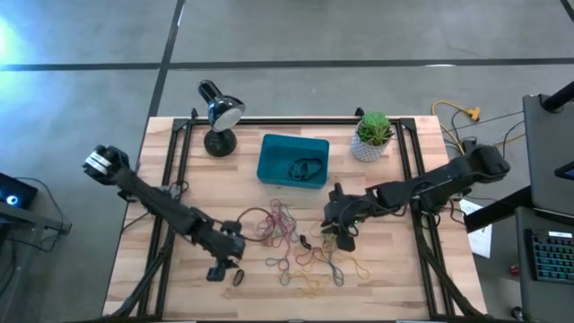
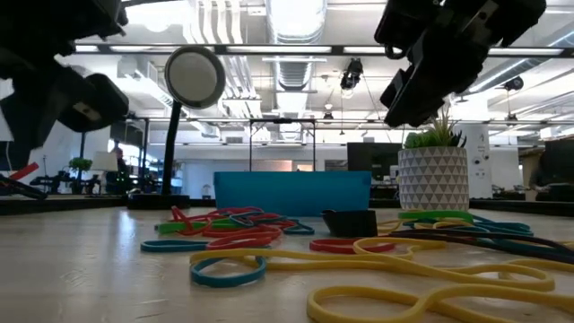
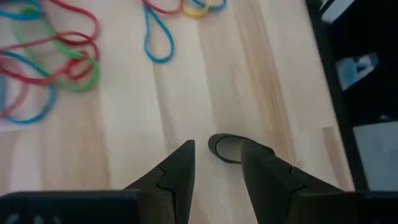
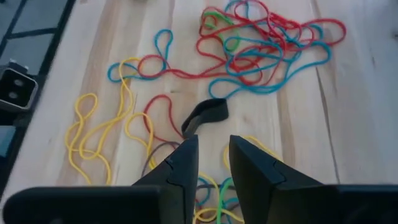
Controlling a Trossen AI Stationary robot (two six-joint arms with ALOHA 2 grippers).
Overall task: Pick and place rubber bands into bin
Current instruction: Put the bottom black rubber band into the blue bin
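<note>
The rubber bands (image 1: 289, 244) lie loose on the wooden table in red, blue, green and yellow; they also show in the low view (image 2: 269, 235). The teal bin (image 1: 293, 160) sits at the far middle with a few dark bands inside. My left gripper (image 3: 216, 163) is open, low over the table left of the pile, and a black band (image 3: 225, 147) lies flat just beyond its fingertips. My right gripper (image 4: 214, 157) is open, raised above the pile's right part (image 2: 430, 67), with a wide black band (image 4: 205, 116) on the table ahead of it.
A desk lamp (image 1: 218, 117) stands at the far left and a white plant pot (image 1: 371, 137) at the far right, either side of the bin. Black frame rails (image 1: 176, 157) run along the table's sides. Bare wood lies at the near left (image 1: 152, 278).
</note>
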